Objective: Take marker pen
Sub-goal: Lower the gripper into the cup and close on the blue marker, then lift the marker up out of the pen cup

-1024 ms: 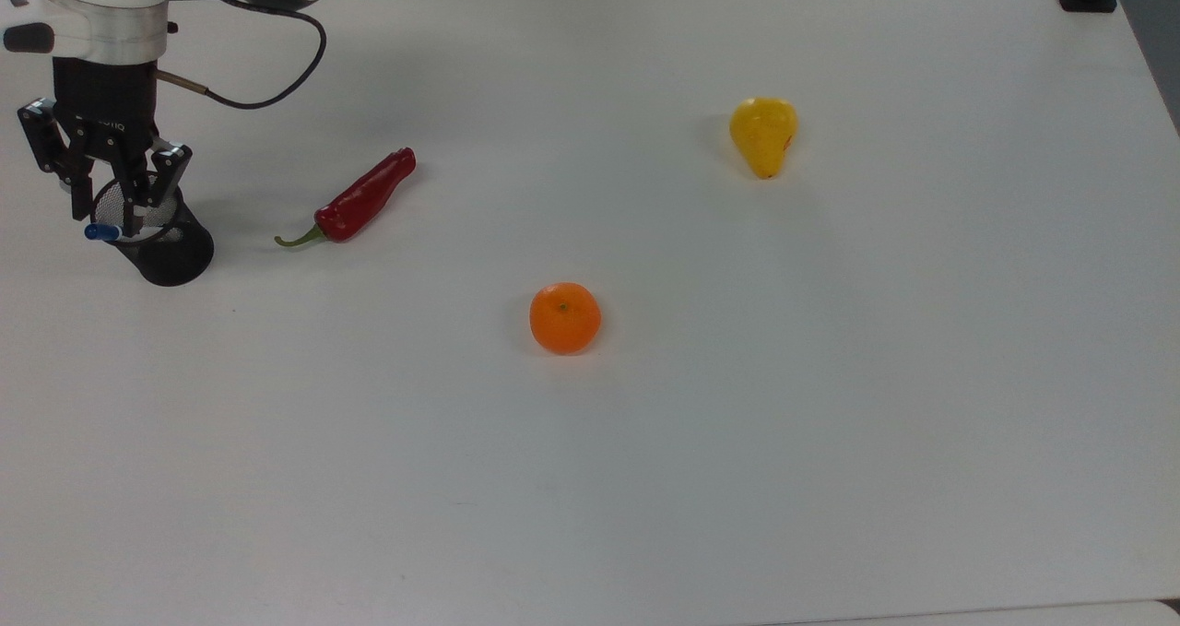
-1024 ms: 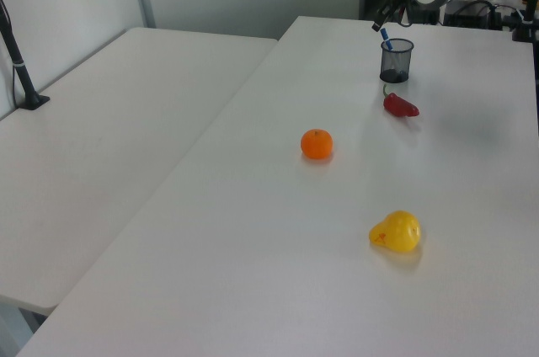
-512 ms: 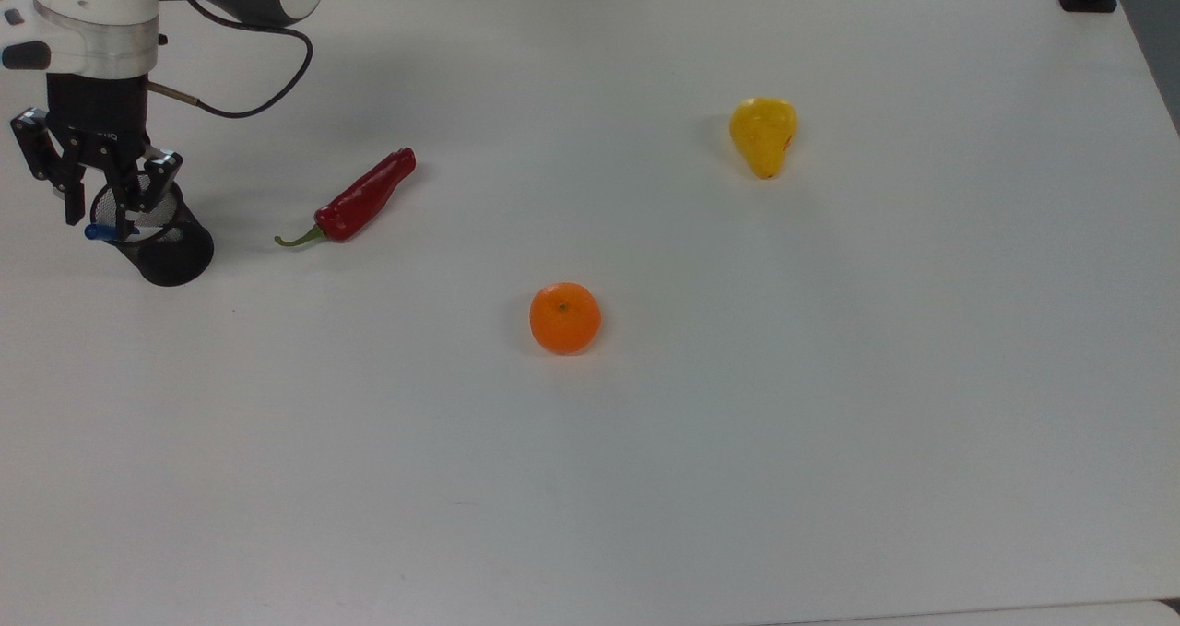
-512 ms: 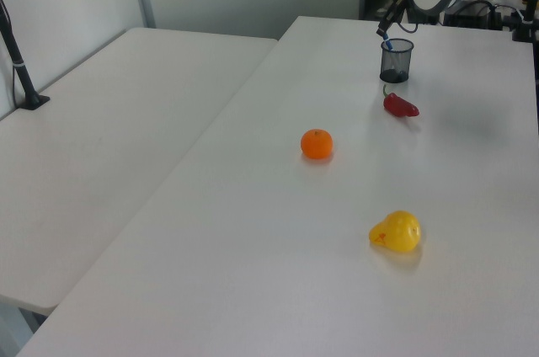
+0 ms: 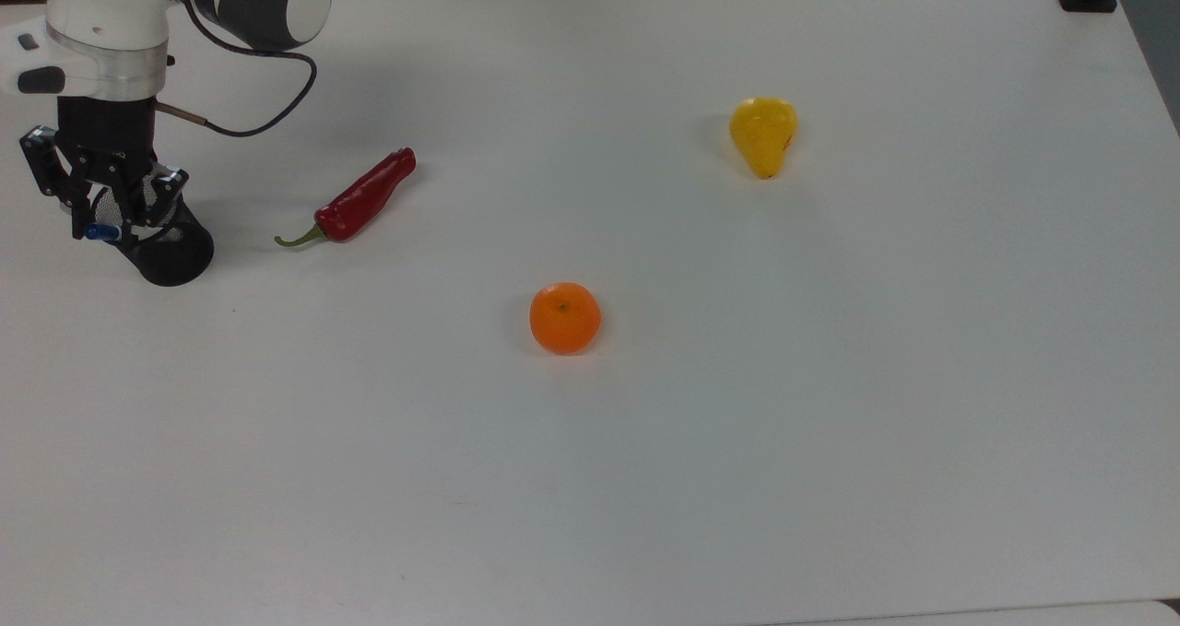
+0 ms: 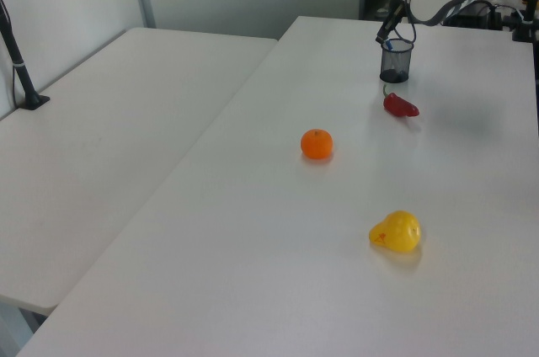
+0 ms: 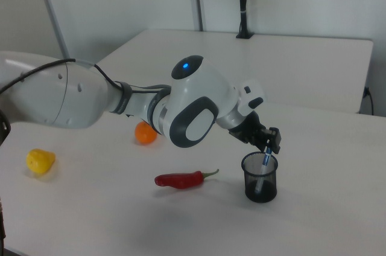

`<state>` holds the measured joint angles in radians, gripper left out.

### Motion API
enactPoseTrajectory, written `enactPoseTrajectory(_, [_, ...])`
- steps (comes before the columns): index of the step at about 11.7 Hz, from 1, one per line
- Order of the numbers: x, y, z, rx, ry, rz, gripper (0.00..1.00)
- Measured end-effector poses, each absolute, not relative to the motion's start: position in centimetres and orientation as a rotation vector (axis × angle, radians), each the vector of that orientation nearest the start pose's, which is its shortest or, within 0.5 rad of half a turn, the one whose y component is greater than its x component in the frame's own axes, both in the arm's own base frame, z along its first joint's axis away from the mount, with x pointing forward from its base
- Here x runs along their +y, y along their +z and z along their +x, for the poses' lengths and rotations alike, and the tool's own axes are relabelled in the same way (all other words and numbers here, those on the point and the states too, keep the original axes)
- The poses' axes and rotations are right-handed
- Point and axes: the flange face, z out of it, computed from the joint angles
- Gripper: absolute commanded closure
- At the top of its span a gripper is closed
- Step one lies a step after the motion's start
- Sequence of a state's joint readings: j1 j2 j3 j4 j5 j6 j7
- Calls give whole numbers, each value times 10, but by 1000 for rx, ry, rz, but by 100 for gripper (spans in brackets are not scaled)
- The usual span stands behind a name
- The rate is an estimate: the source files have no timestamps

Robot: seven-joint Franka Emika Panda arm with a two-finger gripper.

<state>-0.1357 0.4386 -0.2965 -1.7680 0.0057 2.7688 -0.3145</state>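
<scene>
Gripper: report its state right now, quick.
Gripper: open, its fingers either side of the marker pen standing in the black mesh pen cup, not yet closed on it.

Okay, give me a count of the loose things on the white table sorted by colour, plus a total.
Red: 1, the chilli
Orange: 1, the orange
Yellow: 1, the pear-shaped fruit
Black: 1, the mesh cup
White with blue: 1, the marker pen, standing in the cup under the gripper
Total: 5
</scene>
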Motion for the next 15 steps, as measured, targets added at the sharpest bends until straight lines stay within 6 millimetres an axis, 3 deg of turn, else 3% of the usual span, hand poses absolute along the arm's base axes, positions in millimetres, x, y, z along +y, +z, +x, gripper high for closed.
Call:
enactPoseTrajectory(1, [-269,389,644,92,-865,-3345,76])
enactPoseTrajectory(3, [-270,388,644,80,-863,-3353,98])
enactPoseTrajectory(4, [-271,387,643,82,-861,-3355,100])
enactPoseTrajectory(12, [-275,390,643,37,-861,-3367,100])
enactPoseTrajectory(15, [-279,415,640,57,-925,-3358,100])
